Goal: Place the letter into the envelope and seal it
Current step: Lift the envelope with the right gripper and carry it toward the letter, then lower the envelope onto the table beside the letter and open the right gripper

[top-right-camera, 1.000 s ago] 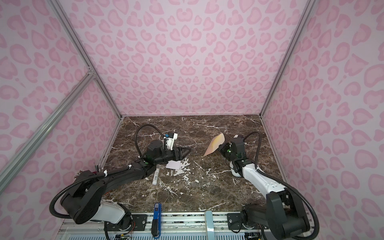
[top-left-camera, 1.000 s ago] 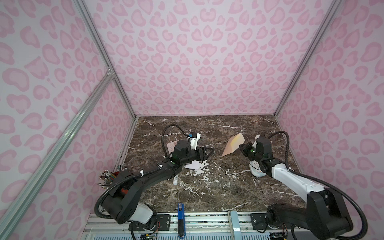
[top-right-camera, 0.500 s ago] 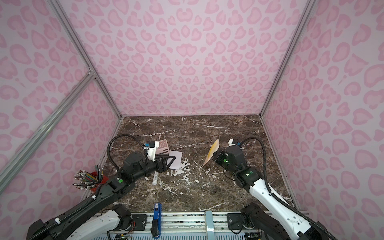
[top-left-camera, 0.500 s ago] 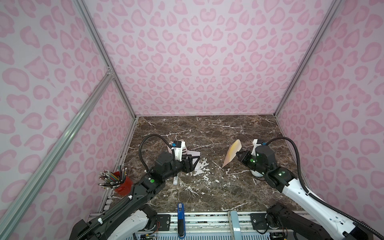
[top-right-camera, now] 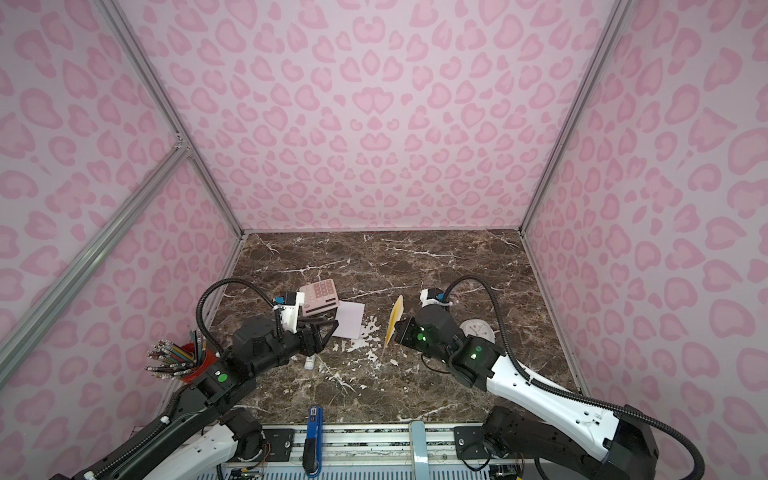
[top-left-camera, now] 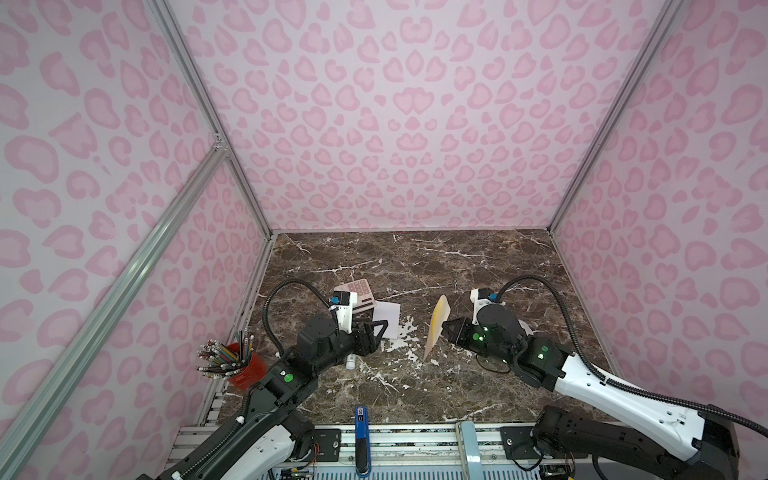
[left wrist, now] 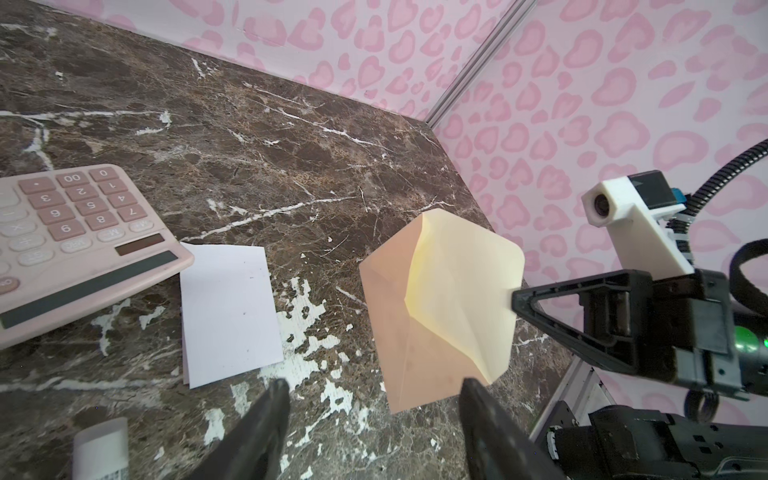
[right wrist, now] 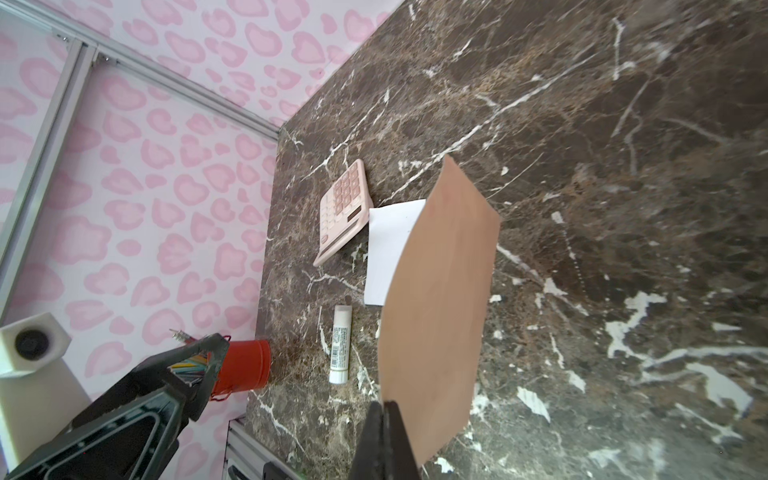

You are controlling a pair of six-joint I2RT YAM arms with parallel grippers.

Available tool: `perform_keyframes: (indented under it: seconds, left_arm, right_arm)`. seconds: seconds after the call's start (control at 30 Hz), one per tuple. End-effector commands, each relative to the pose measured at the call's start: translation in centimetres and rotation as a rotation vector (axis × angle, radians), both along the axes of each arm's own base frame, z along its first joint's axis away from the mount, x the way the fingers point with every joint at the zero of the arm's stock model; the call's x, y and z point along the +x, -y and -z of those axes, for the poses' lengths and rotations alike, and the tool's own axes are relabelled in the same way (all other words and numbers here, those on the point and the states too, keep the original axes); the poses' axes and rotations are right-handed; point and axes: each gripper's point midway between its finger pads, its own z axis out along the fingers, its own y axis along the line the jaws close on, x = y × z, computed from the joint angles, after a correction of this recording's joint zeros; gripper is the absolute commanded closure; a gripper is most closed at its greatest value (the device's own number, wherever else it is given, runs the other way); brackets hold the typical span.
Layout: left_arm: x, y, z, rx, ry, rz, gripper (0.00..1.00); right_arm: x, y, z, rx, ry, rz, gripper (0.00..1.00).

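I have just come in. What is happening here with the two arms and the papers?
The right gripper has its jaws shut on an edge of a flat peach-tan paper envelope and holds it upright, cream flap open. The thin white paper letter lies flat on the brown marble table beside a pink calculator, not yet inside. The left gripper hovers near it, jaws open, holding nothing.

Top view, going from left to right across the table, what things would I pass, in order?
From the left: red pencil cup, pink calculator, the letter, the envelope held up on edge, white round dial.
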Motion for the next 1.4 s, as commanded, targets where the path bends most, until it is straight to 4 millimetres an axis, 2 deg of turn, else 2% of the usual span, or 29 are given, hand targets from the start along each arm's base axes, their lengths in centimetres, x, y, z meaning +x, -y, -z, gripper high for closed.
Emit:
perform_keyframes:
  seconds: [0.0,0.13,0.37,0.57,0.83,1.1,1.37]
  left_arm:
    - [-0.1,-0.6,0.4,0.025,0.000,-0.022,0.33]
    - [-0.2,-0.8,0.6,0.030,-0.002,-0.026,0.33]
    - [0.0,-0.7,1.2,0.051,-0.012,-0.022,0.33]
    - [0.4,-0.5,1.5,0.071,-0.022,-0.020,0.33]
    - [0.5,0.0,1.1,0.069,-0.023,-0.002,0.32]
    - [0.3,-0.7,0.8,0.078,-0.022,-0.027,0.32]
    - [-0.2,-1.3,0.5,0.080,-0.025,-0.040,0.32]
  right_arm:
    - [0.1,-0.1,-0.2,-0.008,0.024,0.021,1.00]
    - [-0.2,1.7,2.3,-0.051,0.009,0.073,1.00]
    - [-0.6,5.6,8.1,-0.106,-0.059,0.155,1.00]
    - [-0.8,7.0,10.3,-0.150,-0.091,0.148,1.00]
    - [-0.7,6.3,12.1,-0.171,-0.125,0.092,1.00]
    - [-0.4,4.8,13.1,-0.190,-0.166,0.018,1.00]
    - [-0.4,4.2,13.8,-0.194,-0.186,-0.007,0.99]
